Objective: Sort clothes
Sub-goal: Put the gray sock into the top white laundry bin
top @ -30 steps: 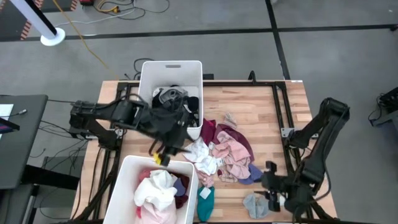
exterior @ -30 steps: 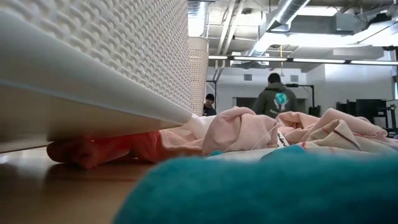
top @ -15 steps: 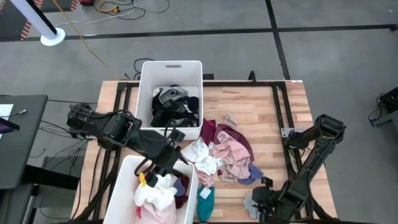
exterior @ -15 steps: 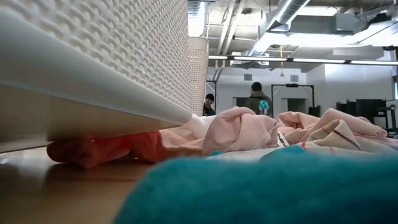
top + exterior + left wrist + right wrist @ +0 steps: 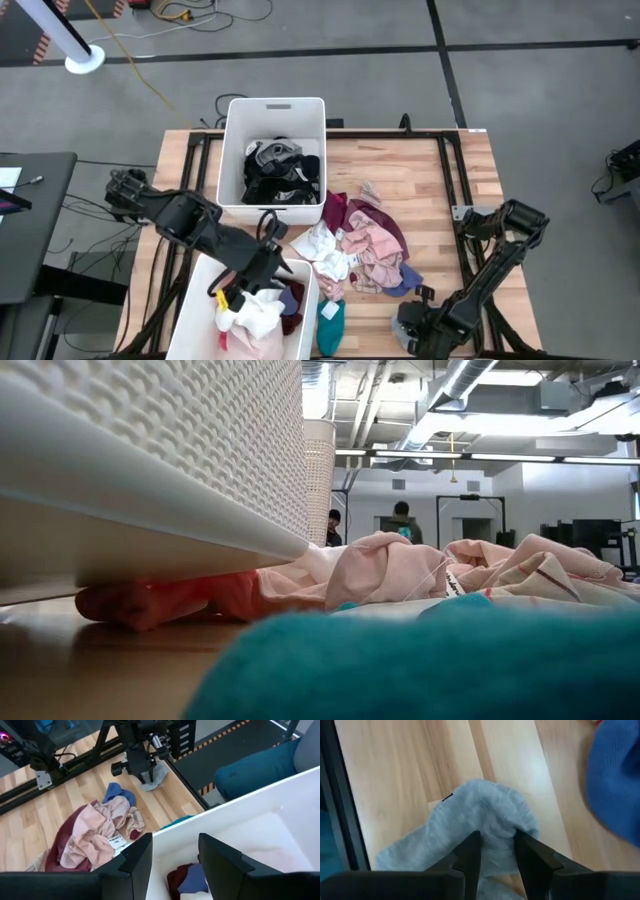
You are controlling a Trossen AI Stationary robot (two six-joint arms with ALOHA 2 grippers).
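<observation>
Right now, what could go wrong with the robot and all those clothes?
The right gripper has its jaws closing on the grey sock right at the table's near edge; a loose pinch could let the sock slide off the table. The left gripper hangs open above the near bin, which holds some clothes but still has room below its rim. The mixed pile is tangled, so one pull might drag several pieces along.

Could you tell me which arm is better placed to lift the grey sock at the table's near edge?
The right. Its gripper is already closing on the soft light-grey sock, while the left gripper hangs open and empty over the near white plastic bin.
</observation>
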